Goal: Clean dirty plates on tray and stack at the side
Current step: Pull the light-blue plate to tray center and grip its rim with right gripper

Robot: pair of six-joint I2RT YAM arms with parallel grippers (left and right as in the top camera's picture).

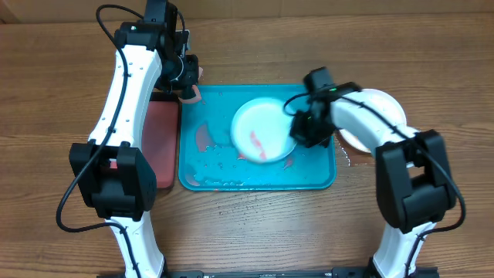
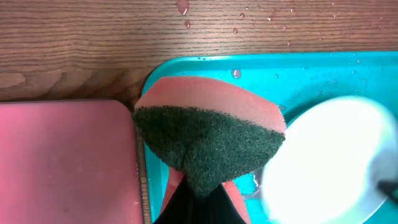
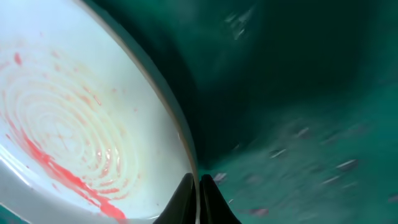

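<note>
A pale round plate (image 1: 261,131) with red sauce smears lies on the turquoise tray (image 1: 231,179). My right gripper (image 1: 298,127) is shut on its right rim; in the right wrist view the fingers (image 3: 199,190) pinch the rim of the plate (image 3: 74,124) on the tray (image 3: 298,124). My left gripper (image 1: 187,86) is shut on a pink sponge with a dark green scrub face (image 2: 208,137), at the tray's far left corner (image 2: 323,74), apart from the plate (image 2: 329,162). A white plate (image 1: 380,108) lies on the table right of the tray, partly under the right arm.
A dark red tray (image 1: 160,135) lies against the turquoise tray's left side; it also shows in the left wrist view (image 2: 62,162). Red smears and water drops (image 1: 204,139) lie on the turquoise tray's floor. Water drops (image 2: 183,7) dot the wooden table behind the tray.
</note>
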